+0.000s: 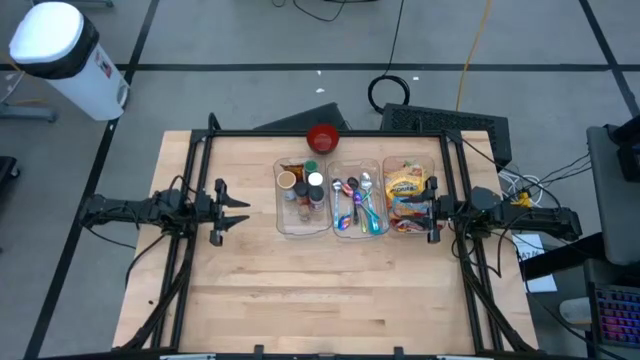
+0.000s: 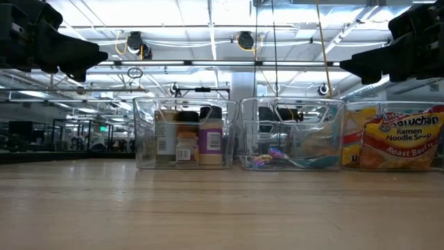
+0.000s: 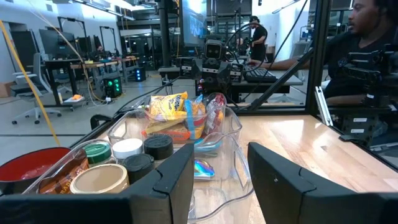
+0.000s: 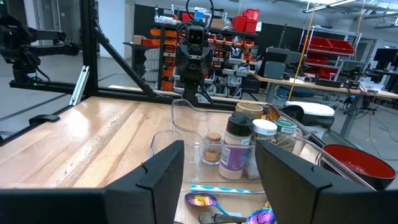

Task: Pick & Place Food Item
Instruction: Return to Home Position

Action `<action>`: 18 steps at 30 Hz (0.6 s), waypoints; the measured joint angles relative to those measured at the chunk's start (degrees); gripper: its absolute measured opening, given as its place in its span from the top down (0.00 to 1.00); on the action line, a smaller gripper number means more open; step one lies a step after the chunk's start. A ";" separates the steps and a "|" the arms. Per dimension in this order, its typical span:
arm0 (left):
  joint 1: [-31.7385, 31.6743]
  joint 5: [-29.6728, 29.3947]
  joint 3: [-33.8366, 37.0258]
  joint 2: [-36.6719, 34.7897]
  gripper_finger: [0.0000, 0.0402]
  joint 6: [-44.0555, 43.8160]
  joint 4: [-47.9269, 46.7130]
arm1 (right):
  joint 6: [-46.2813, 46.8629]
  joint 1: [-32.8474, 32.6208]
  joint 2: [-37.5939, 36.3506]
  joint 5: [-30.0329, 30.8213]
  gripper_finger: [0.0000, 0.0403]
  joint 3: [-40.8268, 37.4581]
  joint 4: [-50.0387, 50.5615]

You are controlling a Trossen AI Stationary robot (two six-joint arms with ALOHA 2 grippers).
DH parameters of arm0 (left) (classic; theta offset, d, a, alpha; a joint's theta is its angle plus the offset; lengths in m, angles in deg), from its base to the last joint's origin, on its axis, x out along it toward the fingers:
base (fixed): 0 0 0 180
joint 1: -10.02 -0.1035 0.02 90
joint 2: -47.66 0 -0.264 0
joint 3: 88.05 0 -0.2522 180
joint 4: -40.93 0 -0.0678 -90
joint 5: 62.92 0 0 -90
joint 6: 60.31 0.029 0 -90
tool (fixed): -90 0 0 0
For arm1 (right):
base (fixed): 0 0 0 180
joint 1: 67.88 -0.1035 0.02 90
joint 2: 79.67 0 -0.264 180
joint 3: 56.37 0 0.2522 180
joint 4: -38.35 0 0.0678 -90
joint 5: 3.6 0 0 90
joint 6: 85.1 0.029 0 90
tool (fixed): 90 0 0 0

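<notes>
Both grippers empty, spoons in their bin.
The left gripper (image 1: 241,210) hung open-fingered over the light wooden table (image 1: 300,290); the right gripper (image 1: 426,212), fingers spread, hovered over the clear ramen-packet bin (image 1: 402,233); shiny coloured spoons (image 1: 356,198) lay in the middle clear plastic bin (image 1: 358,235).

The ramen packet (image 2: 402,139) reads "Ramen Noodle Soup, Roast Beef", brand probably Maruchan.
</notes>
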State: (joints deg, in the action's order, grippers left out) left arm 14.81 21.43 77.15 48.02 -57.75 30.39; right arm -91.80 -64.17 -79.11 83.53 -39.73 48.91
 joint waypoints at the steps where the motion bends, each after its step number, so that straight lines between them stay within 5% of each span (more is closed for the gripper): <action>1: 0.00 0.00 0.00 0.00 0.60 0.01 0.00 | 0.00 0.01 0.00 0.01 0.52 0.02 0.00; 18: -0.01 0.00 0.00 0.00 0.60 0.01 0.00 | 0.00 0.01 0.00 0.00 0.53 0.02 0.00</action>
State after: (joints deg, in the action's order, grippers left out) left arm 14.80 21.43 77.15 48.02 -57.74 30.39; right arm -91.80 -64.15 -79.11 83.53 -39.71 48.91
